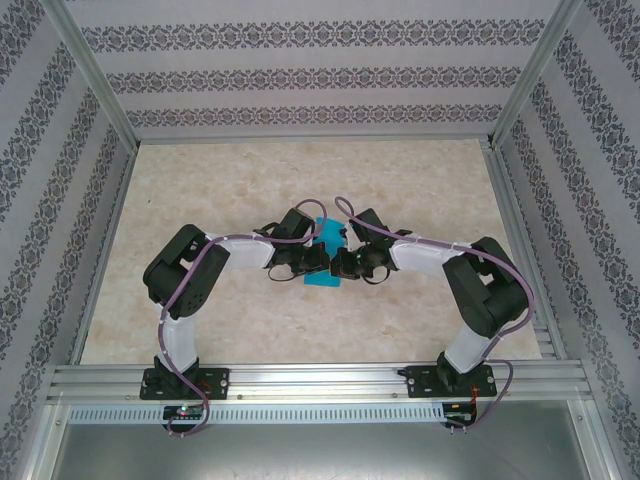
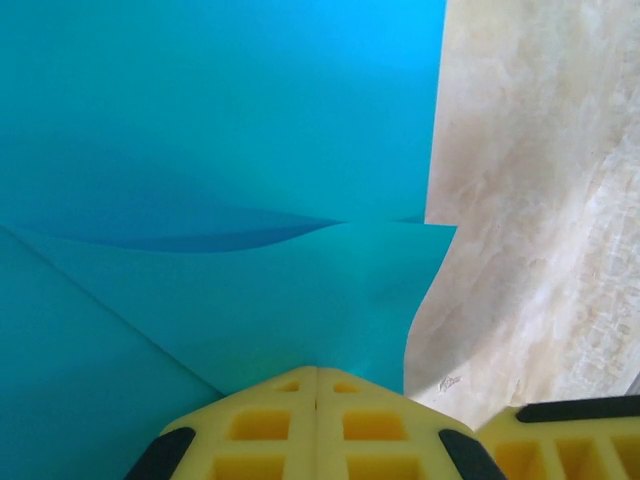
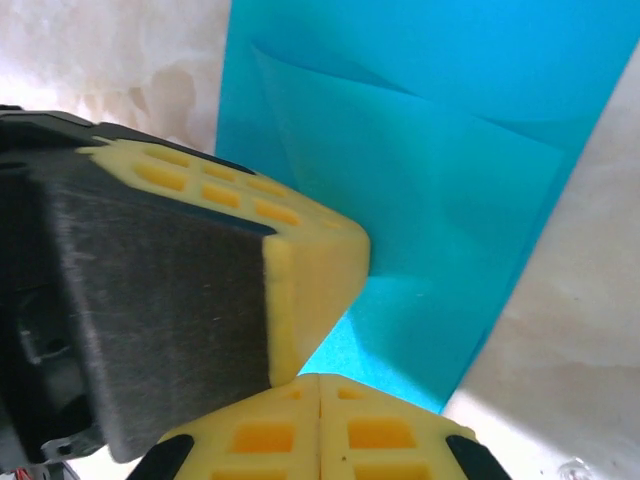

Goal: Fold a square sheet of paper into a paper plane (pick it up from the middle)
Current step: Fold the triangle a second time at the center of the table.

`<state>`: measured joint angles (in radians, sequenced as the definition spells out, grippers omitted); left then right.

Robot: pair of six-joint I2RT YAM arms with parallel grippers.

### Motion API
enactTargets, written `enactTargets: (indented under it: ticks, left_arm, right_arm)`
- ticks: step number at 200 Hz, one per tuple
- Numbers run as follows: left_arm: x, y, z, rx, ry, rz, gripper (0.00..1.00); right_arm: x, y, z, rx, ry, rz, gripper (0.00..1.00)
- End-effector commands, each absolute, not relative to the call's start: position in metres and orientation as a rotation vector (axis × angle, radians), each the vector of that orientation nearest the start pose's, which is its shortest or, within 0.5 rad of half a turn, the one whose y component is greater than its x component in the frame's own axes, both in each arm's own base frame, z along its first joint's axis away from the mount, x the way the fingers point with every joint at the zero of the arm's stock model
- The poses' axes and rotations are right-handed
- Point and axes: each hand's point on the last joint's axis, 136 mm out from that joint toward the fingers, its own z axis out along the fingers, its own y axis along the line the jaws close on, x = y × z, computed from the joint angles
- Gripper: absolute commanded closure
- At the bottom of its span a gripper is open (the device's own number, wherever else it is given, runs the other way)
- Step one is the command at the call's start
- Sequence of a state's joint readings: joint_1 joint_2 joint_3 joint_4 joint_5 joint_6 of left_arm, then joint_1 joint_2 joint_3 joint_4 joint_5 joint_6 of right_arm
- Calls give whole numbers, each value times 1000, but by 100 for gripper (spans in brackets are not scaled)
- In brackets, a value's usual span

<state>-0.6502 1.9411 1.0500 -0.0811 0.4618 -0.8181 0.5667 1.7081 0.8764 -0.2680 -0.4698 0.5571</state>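
1. Square sheet of paper (image 1: 322, 277): thin, smooth cyan, part-folded, with sharp diagonal creases and one flap bowed up. It lies mid-table (image 1: 200, 200) on mottled beige stone pattern.
2. Left gripper (image 2: 316, 385): yellow waffle-moulded fingers, jaws together, tips on the sheet.
3. Right gripper (image 3: 319, 392): same build, jaws together, at the sheet's edge.
4. Open tabletop lies all round the sheet.

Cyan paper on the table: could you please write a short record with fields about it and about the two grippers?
item: cyan paper sheet, partly folded, with creases and overlapping flaps
location: middle of the marbled table, between both arms
left gripper: shut, tips on the paper
right gripper: shut, tips at the paper's edge, close beside the left gripper
pinching a layer: cannot tell
plane shape: not yet finished
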Motion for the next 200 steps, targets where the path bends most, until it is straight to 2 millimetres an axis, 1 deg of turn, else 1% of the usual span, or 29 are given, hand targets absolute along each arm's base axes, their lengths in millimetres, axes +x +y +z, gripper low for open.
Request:
enactTargets:
  ticks: [1,52,77,88,112,137,144,155,165,178,200]
  left_arm:
    - [290,-309,-20,-101,2933,-911,98]
    - [291,-311,-17,-93,2927,-914,97]
    - [295,-313,-12,-75,2915,-918,98]
    - [296,-315,-8,-58,2905,-925,97]
    - [301,-323,9,-4,2852,-990,97]
    - [306,-335,43,64,2741,-1109,97]
    - [306,-336,51,77,2723,-1122,97]
    - [305,-336,56,74,2715,-1131,97]
    - [302,-333,54,54,2727,-1130,97]
    - [296,-330,46,20,2757,-1123,97]
    - [288,-331,35,-9,2785,-1144,97]
  right_arm:
    - [274,261,20,-141,2865,910,93]
    - [247,241,-7,-123,2966,829,94]
    - [238,228,-17,-111,3009,754,95]
    - [236,226,-18,-108,3013,746,95]
    - [237,227,-18,-97,3008,762,98]
    - [237,230,-21,-70,3007,789,100]
    - [237,231,-22,-65,3010,794,100]
    - [236,231,-23,-55,3013,796,100]
    - [237,232,-24,-49,3012,798,100]
    - [238,232,-24,-45,3010,799,100]
    - [238,233,-24,-37,3010,803,100]
